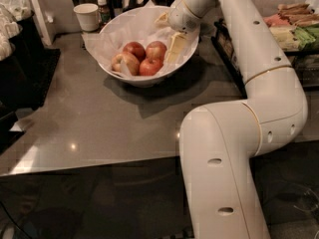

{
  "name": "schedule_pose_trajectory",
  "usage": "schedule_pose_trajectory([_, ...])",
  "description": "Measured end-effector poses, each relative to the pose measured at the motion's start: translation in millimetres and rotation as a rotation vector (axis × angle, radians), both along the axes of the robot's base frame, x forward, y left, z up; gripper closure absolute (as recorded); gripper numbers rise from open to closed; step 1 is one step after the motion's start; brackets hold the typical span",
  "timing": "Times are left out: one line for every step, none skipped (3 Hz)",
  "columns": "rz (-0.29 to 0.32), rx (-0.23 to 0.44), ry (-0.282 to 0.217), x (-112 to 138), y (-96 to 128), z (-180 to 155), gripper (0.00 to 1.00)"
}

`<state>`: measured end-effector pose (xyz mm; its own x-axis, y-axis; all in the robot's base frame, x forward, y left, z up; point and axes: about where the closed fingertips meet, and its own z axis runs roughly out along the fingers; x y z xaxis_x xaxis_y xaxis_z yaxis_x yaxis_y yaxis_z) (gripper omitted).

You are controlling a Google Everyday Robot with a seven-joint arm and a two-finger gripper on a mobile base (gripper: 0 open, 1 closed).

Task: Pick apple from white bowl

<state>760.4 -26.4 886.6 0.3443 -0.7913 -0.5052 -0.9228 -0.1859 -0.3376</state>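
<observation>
The white bowl (107, 59), lined with crumpled white paper, stands at the back of the dark table. Several apples lie in it. The large red apple with paler streaks (156, 50) is at the back right, and a paler yellow-pink apple (124, 62) is at the front left. Two deeper red ones (133, 49) (149, 67) lie between. My gripper (169, 34) reaches down into the bowl's right side, just right of the large apple. It is open and empty, with one cream finger (174, 47) low beside the apple.
A small white paper cup (87, 16) and a small bottle (102, 9) stand behind the bowl on the left. A dark box (20, 68) sits at the left edge. Trays of packaged food (291, 29) are at the right. My arm's large white links fill the right foreground.
</observation>
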Motion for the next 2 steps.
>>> schedule_pose_trajectory([0.024, 0.014, 0.007, 1, 10, -7, 0.2])
schedule_pose_trajectory([0.047, 0.028, 0.012, 3, 20, -14, 0.2])
